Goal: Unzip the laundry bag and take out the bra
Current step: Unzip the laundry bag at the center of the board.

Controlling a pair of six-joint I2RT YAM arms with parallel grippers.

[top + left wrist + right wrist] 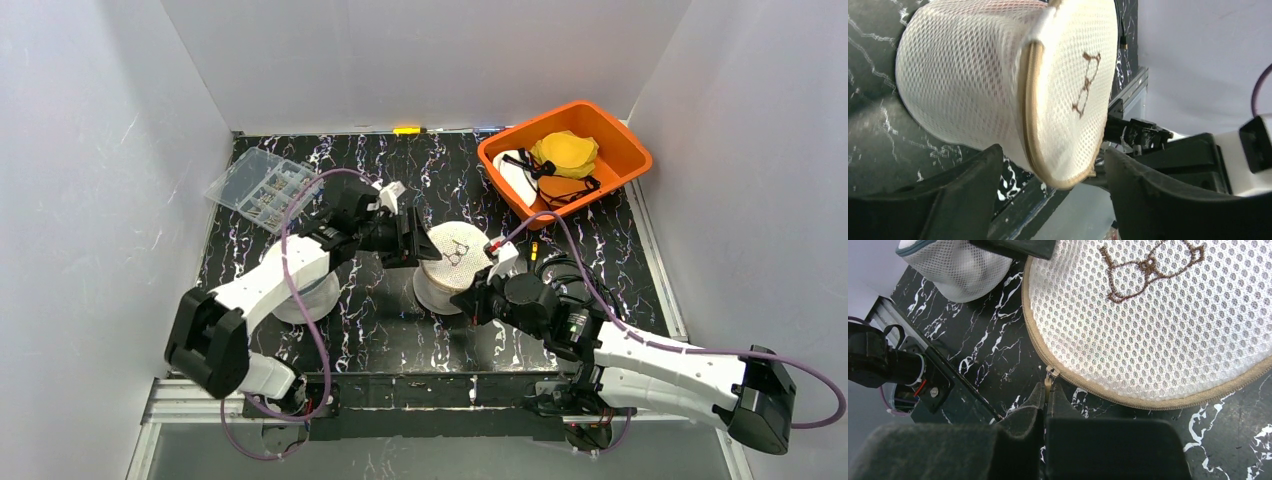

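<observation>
Top external view: black marbled table (380,330), with free surface just in front of the laundry bag (450,262) at its centre. Orange bin (618,128) behind-right of the bag, well apart; clear box (262,187) behind-left. Left gripper (410,238) at the bag's left side, jaws spread. Right gripper (1047,390) pinched on the zipper pull (1049,377) at the beige seam. Only marking: brown embroidered bra outline (1148,265) on the lid.
</observation>
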